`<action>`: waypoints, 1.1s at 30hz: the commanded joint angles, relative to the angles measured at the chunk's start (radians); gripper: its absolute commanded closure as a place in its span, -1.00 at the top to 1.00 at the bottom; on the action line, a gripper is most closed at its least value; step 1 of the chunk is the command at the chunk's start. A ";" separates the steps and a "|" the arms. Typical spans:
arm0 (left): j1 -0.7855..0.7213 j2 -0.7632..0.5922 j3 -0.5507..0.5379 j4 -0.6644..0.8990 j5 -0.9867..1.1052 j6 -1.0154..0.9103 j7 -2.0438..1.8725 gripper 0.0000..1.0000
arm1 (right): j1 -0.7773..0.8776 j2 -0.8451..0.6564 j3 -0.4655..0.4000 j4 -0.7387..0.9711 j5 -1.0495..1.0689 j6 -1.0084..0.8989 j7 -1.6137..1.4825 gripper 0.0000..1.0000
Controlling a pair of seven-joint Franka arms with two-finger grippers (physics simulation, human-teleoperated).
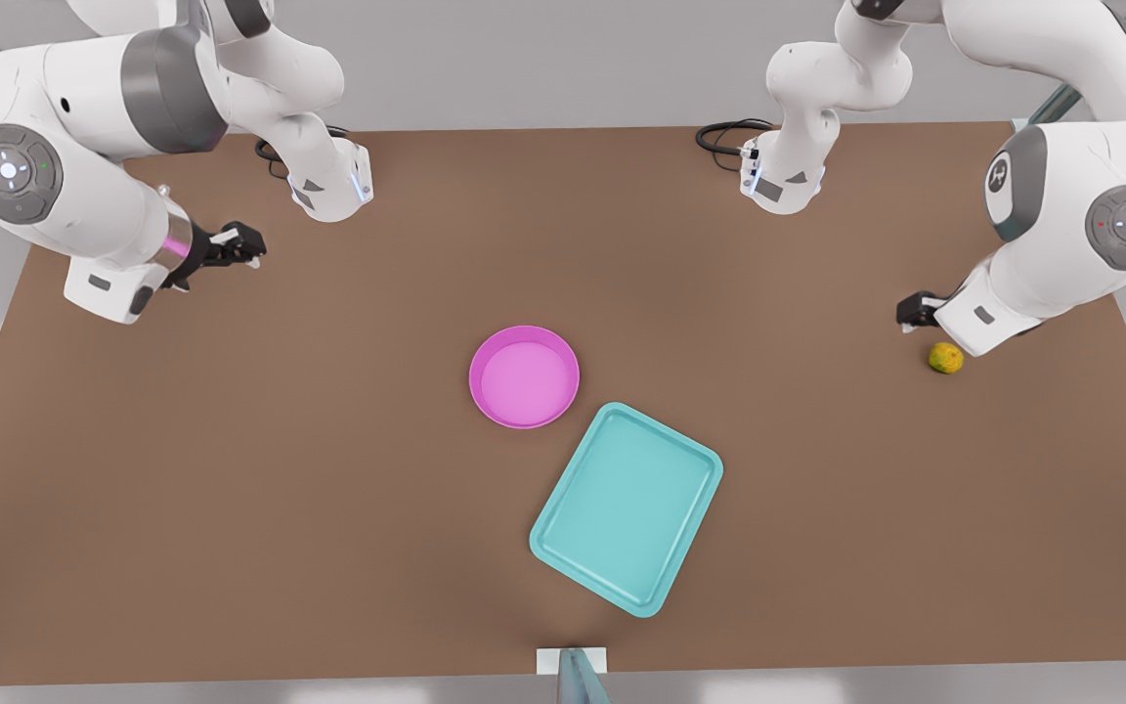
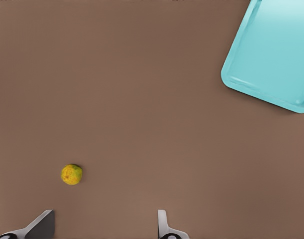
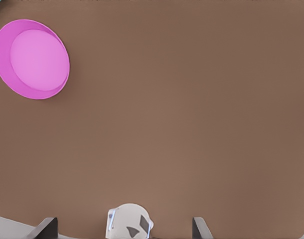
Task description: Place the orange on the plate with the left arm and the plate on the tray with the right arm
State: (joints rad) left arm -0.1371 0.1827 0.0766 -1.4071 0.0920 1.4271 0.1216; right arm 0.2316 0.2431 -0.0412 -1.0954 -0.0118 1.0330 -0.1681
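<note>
I see the orange (image 1: pixel 945 358) on the bare table (image 1: pixel 328 489), just beside my left gripper (image 1: pixel 915 315) (fingers spread, empty); the right gripper (image 1: pixel 240 244), also spread, waits well apart from the plate (image 1: pixel 524 377).

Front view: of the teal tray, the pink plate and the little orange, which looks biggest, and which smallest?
1. The tray, largest.
2. The plate, clearly smaller than the tray.
3. The orange, far the smallest.
All three lie on the same table, so nearness to the camera hardly affects the order.
</note>
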 commanded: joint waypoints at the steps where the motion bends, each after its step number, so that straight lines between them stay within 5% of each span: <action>1: 0.002 0.000 0.000 0.000 0.011 0.042 0.038 1.00 | 0.000 -0.001 0.000 0.000 -0.002 0.052 0.059 1.00; 4: 0.056 0.038 0.017 -0.084 0.012 0.087 0.023 1.00 | 0.000 0.001 0.000 0.000 -0.002 0.052 0.059 1.00; 7: 0.295 0.164 0.034 -0.253 0.011 0.510 0.240 1.00 | 0.000 0.002 0.000 0.000 -0.003 0.052 0.059 1.00; 11: 0.320 0.207 0.135 -0.389 -0.005 0.719 0.521 1.00 | -0.001 0.004 0.000 -0.007 -0.002 0.053 0.059 1.00; 17: 0.323 0.314 0.146 -0.547 -0.084 0.940 0.532 1.00 | -0.012 0.001 0.000 -0.023 0.006 0.053 0.061 1.00; 33: 0.335 0.287 0.192 -0.696 -0.070 0.943 0.553 1.00 | -0.026 -0.027 0.001 -0.086 0.013 0.071 0.059 1.00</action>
State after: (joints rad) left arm 0.1986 0.4673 0.2683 -2.1037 0.0208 2.3443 0.5434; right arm 0.2059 0.2170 -0.0399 -1.1815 0.0011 1.1009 -0.1188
